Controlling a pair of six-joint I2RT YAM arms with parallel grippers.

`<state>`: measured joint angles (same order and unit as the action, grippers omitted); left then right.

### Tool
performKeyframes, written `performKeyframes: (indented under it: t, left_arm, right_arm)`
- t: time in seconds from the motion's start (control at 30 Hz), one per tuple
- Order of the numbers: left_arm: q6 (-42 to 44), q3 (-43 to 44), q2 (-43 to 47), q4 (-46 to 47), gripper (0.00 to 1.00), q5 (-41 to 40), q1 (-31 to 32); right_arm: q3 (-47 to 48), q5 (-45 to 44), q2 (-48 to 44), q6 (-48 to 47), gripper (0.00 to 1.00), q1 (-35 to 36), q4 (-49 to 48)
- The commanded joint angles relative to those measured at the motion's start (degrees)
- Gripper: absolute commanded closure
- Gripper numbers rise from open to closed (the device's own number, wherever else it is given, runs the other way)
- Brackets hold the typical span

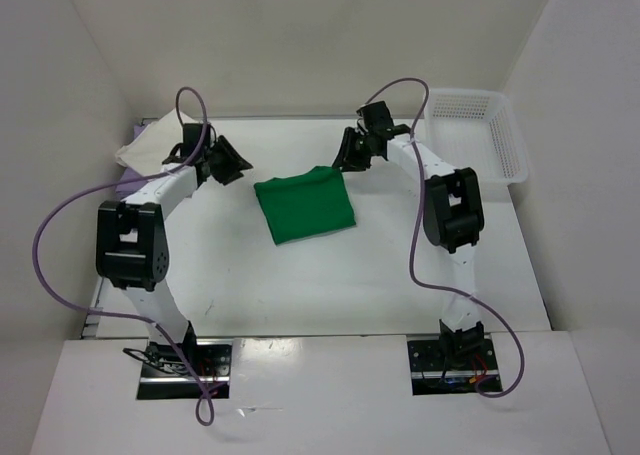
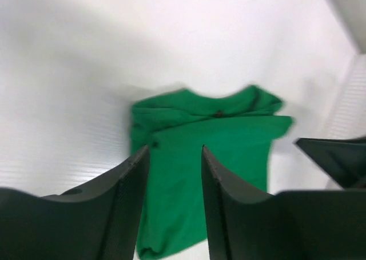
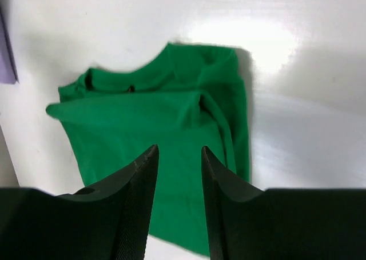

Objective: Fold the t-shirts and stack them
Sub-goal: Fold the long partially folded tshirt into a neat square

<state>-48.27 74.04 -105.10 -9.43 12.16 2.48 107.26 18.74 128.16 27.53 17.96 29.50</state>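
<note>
Status check, task in progress. My left gripper (image 2: 173, 151) has its jaws apart with nothing between them; it hangs just left of the green t-shirt (image 1: 305, 208) and touches no cloth. My right gripper (image 3: 179, 150) is in the same condition: jaws apart and empty, at the far right corner of that shirt. The green t-shirt lies flat at the centre of the table (image 1: 300, 295), reduced to a compact rectangle with the collar toward the far side and the sleeves turned in. I judge this fold complete or nearly so, though one long edge shows a loose ridge. The cream-white t-shirt (image 1: 150, 143) rests at the far left of the table, partly behind my left arm. The lavender t-shirt (image 3: 4, 54) shows only as a strip beneath it. I cannot tell whether either of those two is properly folded. The green shirt lies well apart from that pair, so I judge stacking to be outstanding: it must be lifted by both grippers and set on the pile.
</note>
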Motion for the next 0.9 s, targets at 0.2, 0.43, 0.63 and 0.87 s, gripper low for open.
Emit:
performKeyframes:
  t: [0.2,0.43,0.63,0.87]
  left_arm:
    - [-5.9,-10.0,5.0,11.3,0.57,6.0,15.4]
    - [-6.0,-17.5,4.2,13.8,0.6,5.9,17.5]
    - [-6.0,-20.9,6.1,12.7,0.57,5.9,17.5]
    - [-3.4,-25.0,16.2,8.3,0.43,3.5,16.7]
  right_arm:
    - [-8.7,3.9,-7.9,-0.7,1.0,2.2,-4.5]
    - [-1.9,8.6,1.6,-0.2,1.0,3.6,-4.0]
    - [9.8,9.8,10.7,1.5,1.0,3.6,-2.9]
    - [10.6,11.3,15.2,2.7,1.0,3.6,-4.1]
